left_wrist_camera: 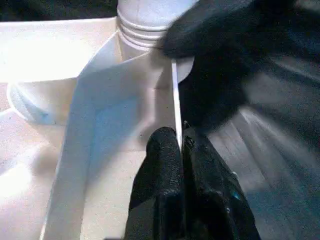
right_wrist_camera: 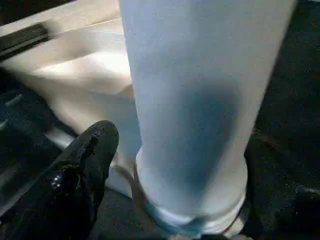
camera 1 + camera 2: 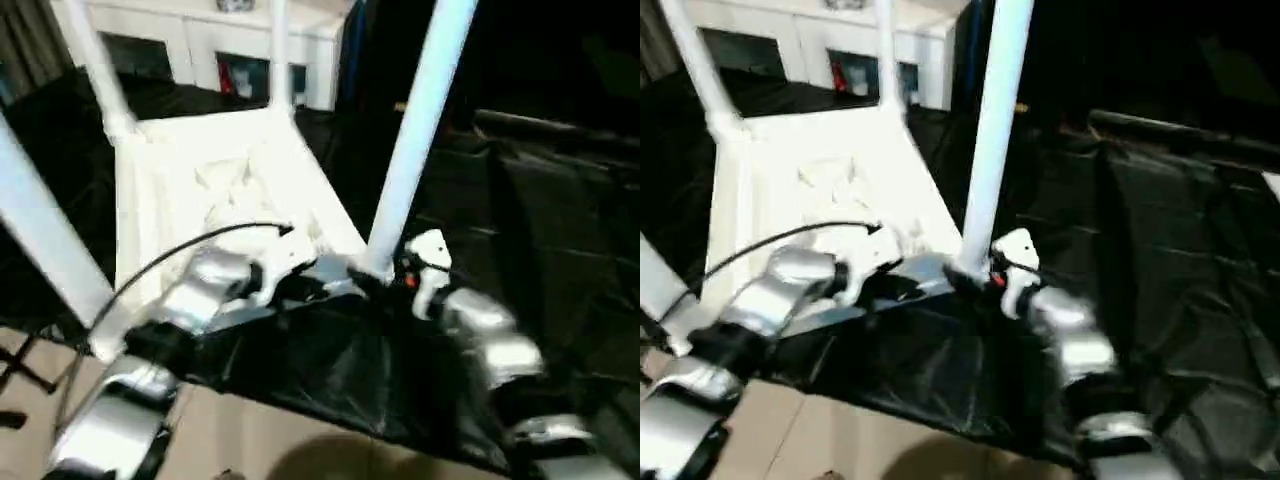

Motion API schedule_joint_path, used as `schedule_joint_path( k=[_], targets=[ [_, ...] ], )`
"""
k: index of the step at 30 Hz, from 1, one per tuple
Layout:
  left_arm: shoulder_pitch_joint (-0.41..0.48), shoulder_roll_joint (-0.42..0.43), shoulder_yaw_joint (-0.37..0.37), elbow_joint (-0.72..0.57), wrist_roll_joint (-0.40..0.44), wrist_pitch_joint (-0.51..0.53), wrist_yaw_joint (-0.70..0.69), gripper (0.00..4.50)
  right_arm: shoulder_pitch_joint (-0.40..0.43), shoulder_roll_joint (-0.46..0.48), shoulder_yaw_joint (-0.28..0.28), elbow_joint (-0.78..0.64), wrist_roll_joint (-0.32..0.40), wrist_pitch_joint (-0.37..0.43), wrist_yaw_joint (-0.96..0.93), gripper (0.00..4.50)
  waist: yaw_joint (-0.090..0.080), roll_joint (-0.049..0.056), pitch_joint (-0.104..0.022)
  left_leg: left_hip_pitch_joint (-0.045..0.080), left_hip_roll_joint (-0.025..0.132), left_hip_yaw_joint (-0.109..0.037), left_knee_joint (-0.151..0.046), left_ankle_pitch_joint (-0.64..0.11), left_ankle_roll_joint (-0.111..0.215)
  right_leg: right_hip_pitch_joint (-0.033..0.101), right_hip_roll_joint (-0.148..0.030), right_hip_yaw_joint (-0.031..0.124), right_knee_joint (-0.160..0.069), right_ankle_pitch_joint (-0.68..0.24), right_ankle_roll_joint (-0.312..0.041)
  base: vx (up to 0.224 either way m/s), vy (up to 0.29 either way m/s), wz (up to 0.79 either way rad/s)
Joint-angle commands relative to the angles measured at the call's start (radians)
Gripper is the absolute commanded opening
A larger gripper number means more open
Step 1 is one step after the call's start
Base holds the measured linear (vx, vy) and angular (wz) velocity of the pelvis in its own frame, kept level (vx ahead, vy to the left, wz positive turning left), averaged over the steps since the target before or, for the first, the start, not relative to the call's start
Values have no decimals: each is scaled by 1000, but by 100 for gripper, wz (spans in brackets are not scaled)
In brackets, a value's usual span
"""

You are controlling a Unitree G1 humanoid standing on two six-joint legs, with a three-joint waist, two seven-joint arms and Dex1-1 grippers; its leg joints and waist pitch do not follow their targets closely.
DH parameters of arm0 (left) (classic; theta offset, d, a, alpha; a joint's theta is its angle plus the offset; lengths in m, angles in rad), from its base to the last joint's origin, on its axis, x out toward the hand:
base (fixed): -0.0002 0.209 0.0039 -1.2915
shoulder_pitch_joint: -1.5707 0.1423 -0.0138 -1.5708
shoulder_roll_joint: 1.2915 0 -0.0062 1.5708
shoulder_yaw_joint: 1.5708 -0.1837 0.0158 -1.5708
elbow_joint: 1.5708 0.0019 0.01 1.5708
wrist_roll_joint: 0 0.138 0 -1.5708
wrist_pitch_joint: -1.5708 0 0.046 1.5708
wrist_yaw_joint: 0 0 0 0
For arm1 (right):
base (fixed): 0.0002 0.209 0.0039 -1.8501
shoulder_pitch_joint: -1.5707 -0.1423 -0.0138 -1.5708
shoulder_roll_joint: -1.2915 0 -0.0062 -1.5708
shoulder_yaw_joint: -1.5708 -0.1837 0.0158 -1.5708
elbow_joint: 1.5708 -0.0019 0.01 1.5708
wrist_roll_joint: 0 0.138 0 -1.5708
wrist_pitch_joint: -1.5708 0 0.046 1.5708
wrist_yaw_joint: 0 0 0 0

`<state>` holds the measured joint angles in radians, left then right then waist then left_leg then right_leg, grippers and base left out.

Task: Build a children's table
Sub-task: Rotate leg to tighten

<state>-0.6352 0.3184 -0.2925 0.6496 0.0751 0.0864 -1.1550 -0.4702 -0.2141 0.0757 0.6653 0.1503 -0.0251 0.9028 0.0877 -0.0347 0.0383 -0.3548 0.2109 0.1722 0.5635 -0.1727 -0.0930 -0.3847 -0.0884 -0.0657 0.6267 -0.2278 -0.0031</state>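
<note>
Ribbed white tabletop [image 3: 215, 180]; smooth cylindrical legs [image 3: 420, 120]

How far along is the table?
Nearly done, it seems: four legs stand up from the upside-down tabletop. The left end effector pinches the top's rim; the right end effector sits around the nearest leg's base. Seating that leg and flipping the table look left.

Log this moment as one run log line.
stage: leg fitting | tabletop: upside down on black sheet, four legs up | left gripper: shut on tabletop rim | right gripper: at near-right leg base, by its socket
</note>
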Motion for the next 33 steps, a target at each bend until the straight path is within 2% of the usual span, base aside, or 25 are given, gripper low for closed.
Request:
schedule_joint_path(
  k=[1,2,4,5,6,9,13,15,20,24,27,28,29,31,32,33],
  targets=[
    [23,-11,-54,-14,-20,-25,-77,0,-9,-2,38,-47,17,-2,106,399,0,-3,-57,1,17,7,-45,-103,114,48,-47,45,-62,116,-263,0,0,0],
    [27,2,-58,-27,-24,-29,-103,0,-8,-18,45,-58,21,4,143,399,2,-1,-56,4,19,8,-46,-107,117,46,-47,45,-61,113,-273,0,0,0],
    [35,27,-67,-54,-31,-31,-154,0,-5,-49,61,-76,23,12,210,399,7,0,-55,3,23,7,-47,-110,114,48,-45,42,-59,101,-277,0,0,0],
    [37,32,-68,-59,-31,-37,-167,0,-4,-56,64,-81,22,14,228,399,10,4,-55,4,26,6,-48,-118,110,47,-46,41,-58,93,-278,0,0,0],
    [37,49,-77,-67,-29,-54,-202,0,-2,-78,81,-83,13,9,270,374,9,6,-54,3,25,6,-48,-125,103,46,-44,39,-59,79,-276,0,0,0],
    [36,64,-85,-73,-27,-71,-227,0,-3,-91,96,-81,7,10,294,361,11,9,-53,5,26,7,-50,-156,79,44,-48,41,-62,39,-272,0,0,0],
    [19,86,-93,-53,-22,-105,-276,0,-6,-117,128,-97,4,16,356,327,12,6,-53,3,25,7,-50,-158,68,45,-48,41,-64,20,-260,0,0,0],
    [10,99,-95,-41,-18,-120,-295,0,-6,-120,132,-112,7,29,375,308,13,9,-54,3,25,7,-49,-154,68,45,-48,42,-63,29,-260,0,0,0],
    [1,109,-96,-27,-17,-132,-311,0,1,-126,139,-122,10,40,390,266,14,8,-55,2,24,7,-49,-140,67,46,-47,40,-60,50,-261,0,0,0],
    [-4,101,-92,-12,-19,-120,-301,0,18,-118,137,-128,26,64,389,256,16,8,-56,1,24,6,-47,-134,66,47,-49,40,-58,63,-265,0,0,0],
    [-7,80,-80,-4,-16,-89,-260,0,46,-91,118,-130,44,90,344,254,20,15,-57,3,25,5,-49,-146,58,47,-50,40,-60,59,-266,0,0,0],
    [-9,74,-76,-1,-14,-84,-245,0,52,-82,111,-129,45,95,328,254,19,14,-56,3,25,6,-49,-149,57,46,-49,41,-60,62,-267,0,0,0],
    [-15,62,-71,8,-7,-68,-209,0,62,-67,100,-127,42,90,287,253,22,18,-54,5,25,5,-51,-171,51,45,-50,40,-63,40,-268,0,0,0],
    [-30,43,-67,31,12,-50,-138,0,72,-37,82,-119,29,78,204,250,18,15,-49,7,25,5,-57,-213,32,41,-51,42,-72,-29,-254,0,0,0],
    [-38,33,-64,43,22,-44,-102,0,76,-23,73,-115,23,72,162,250,17,15,-45,11,25,3,-62,-260,13,38,-55,44,-81,-116,-240,0,0,0],
    [-47,4,-51,59,22,-21,-44,0,79,7,55,-99,12,68,77,250,14,15,-40,10,22,0,-67,-299,-6,39,-58,45,-90,-215,-215,0,0,0]
  ],
)
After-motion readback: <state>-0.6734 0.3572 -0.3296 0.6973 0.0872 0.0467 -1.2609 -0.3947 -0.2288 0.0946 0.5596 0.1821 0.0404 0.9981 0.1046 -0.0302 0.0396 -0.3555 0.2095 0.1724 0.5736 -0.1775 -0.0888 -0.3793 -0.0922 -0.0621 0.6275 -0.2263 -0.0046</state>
